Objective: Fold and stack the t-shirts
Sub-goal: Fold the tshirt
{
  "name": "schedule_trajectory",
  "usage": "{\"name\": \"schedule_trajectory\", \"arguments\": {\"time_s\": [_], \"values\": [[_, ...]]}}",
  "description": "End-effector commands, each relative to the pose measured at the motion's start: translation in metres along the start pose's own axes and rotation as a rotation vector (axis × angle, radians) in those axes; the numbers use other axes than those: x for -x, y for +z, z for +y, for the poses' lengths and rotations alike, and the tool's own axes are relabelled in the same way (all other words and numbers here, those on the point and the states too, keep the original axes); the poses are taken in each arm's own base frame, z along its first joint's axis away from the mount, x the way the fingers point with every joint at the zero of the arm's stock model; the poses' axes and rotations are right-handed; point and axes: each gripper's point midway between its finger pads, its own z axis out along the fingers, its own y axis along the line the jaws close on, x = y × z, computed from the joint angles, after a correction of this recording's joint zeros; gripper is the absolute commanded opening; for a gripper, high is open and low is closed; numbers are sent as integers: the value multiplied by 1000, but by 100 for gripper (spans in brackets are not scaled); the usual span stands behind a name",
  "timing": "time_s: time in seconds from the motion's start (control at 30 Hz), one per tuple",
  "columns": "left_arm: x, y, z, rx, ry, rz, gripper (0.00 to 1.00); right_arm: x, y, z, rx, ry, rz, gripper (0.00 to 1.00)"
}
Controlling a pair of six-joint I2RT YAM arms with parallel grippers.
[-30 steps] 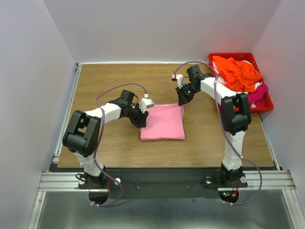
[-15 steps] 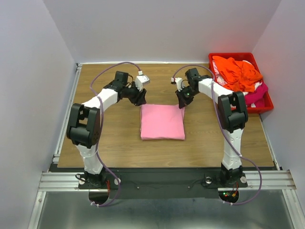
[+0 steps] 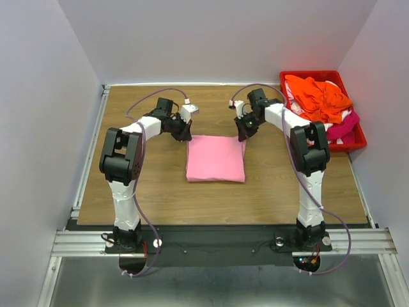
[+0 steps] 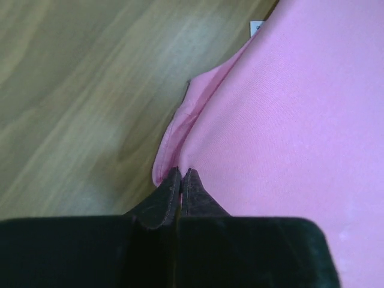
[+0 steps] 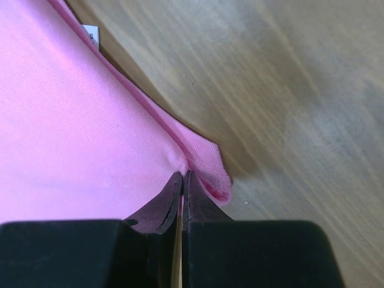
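Left tool (image 3: 185, 133) and right tool (image 3: 243, 135) each pinch a far corner of the folded pink t-shirt (image 3: 216, 160).
Both arms reach forward over the wooden surface (image 3: 147, 185), forearms angled in toward each other and wrists tipped down at the shirt's far edge. From above, the wrists hide the fingertips. The wrist views show each dark pair pressed tip to tip on bunched pink hem, and a small white label (image 4: 257, 27) at the cloth's edge. Only the top view takes in the red bin (image 3: 319, 74) at the far right, heaped with an orange shirt (image 3: 316, 96) and a magenta shirt (image 3: 345, 130). A second ago the left tool sat at the shirt's left edge; it has since moved to the far-left corner and closed, while the right tool stays clamped.
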Motion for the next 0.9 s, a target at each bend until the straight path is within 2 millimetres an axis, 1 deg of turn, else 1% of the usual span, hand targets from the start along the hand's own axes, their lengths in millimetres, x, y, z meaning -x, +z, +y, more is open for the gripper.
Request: {"name": "schedule_trajectory", "arguments": {"time_s": [0.0,0.03,0.07,0.1,0.13,0.17,0.2,0.23,0.27,0.3,0.33,0.37,0.43,0.47,0.5,0.53,0.57,0.6,0.63,0.67,0.7,0.73,0.77,0.83,0.87], "values": [[35,-20,29,71,8,-77,9,29,-4,-22,-85,18,-84,1],[36,-22,29,72,0,-74,15,35,-6,-23,-90,20,-99,1],[44,-29,28,76,2,-91,24,42,-9,-24,-96,41,-117,9],[50,-37,31,85,-7,-110,37,50,-15,-23,-103,43,-138,19],[57,-43,29,70,-26,-138,42,58,-23,-22,-109,52,-162,28],[72,-58,25,77,-28,-177,48,67,-31,-22,-120,48,-193,43],[79,-67,25,82,-42,-206,54,80,-49,-18,-133,39,-239,50],[87,-75,21,81,-47,-235,54,88,-59,-17,-140,41,-271,54],[100,-89,11,74,-54,-284,54,96,-67,-11,-128,62,-305,57],[107,-94,1,52,-54,-312,54,103,-76,-5,-114,64,-335,58],[120,-100,-9,19,-46,-370,54,111,-90,6,-93,86,-372,58],[119,-104,-24,-18,-118,-393,54,114,-93,20,-26,93,-397,58],[122,-103,-45,-106,-166,-423,52,115,-96,39,67,133,-419,57],[119,-93,-58,-150,-183,-422,51,119,-99,58,172,191,-441,56],[117,-87,-66,-184,-235,-414,50,107,-88,66,231,244,-414,56],[119,-82,-74,-217,-232,-421,50,101,-81,74,288,285,-399,55],[107,-67,-82,-254,-266,-391,50,102,-78,87,382,341,-405,55],[103,-60,-88,-287,-318,-377,50,86,-63,93,427,402,-361,54],[105,-55,-91,-310,-322,-394,50,82,-57,98,462,433,-349,54],[95,-41,-93,-337,-362,-366,50,79,-48,99,501,477,-334,54],[94,-36,-94,-357,-399,-368,51,72,-39,99,509,503,-316,53],[88,-29,-92,-358,-417,-352,51,71,-34,97,508,508,-311,53],[83,-18,-87,-363,-449,-349,51,63,-21,86,473,516,-300,53],[77,-8,-74,-335,-477,-351,51,57,-9,69,436,512,-300,53],[68,3,-66,-327,-503,-332,51,55,-4,64,440,515,-296,53]]}}
